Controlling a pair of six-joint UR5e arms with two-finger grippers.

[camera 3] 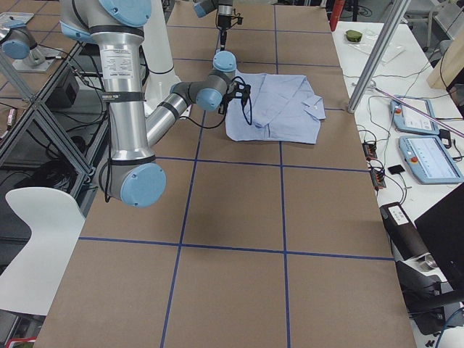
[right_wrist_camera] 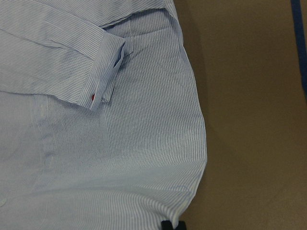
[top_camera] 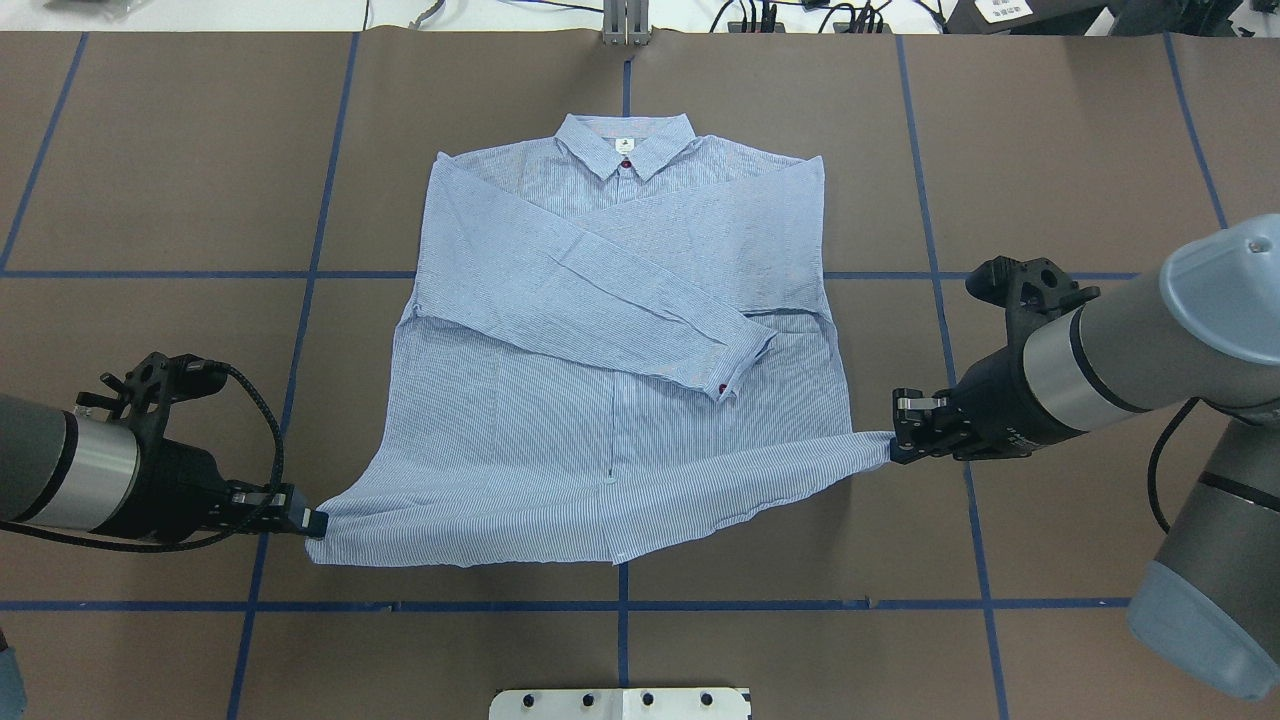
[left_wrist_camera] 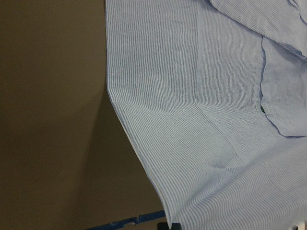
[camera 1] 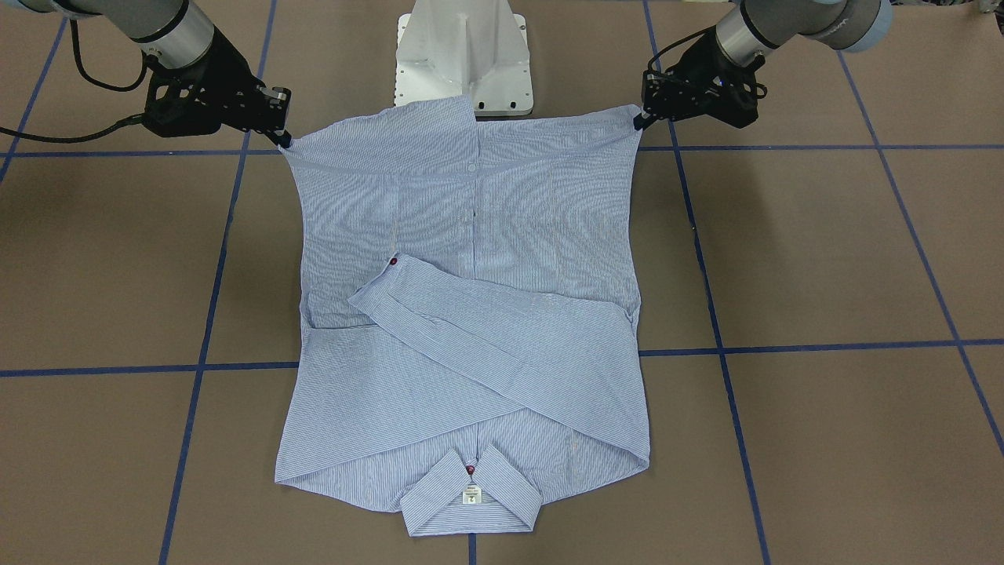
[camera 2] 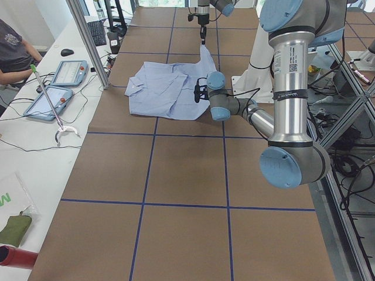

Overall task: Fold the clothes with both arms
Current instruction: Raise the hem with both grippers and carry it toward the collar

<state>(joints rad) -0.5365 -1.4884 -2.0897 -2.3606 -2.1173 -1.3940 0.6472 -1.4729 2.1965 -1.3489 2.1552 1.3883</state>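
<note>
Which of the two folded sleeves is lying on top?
The sleeve starting at the shoulder on the robot's left: it crosses over the other sleeve, and its red-buttoned cuff shows, while the other's cuff is hidden.

Bright, even light; soft shadows; wrist views dimmer.

shirt (top_camera: 620, 330): flat, sleeves folded across | hem corners pinched in jaws of left arm (top_camera: 90, 485), right arm (top_camera: 1090, 375)

room: open table (top_camera: 150, 150) both sides of shirt (top_camera: 620, 300) | obstacle: pedestal (top_camera: 620, 703) near hem (top_camera: 500, 550)
</note>
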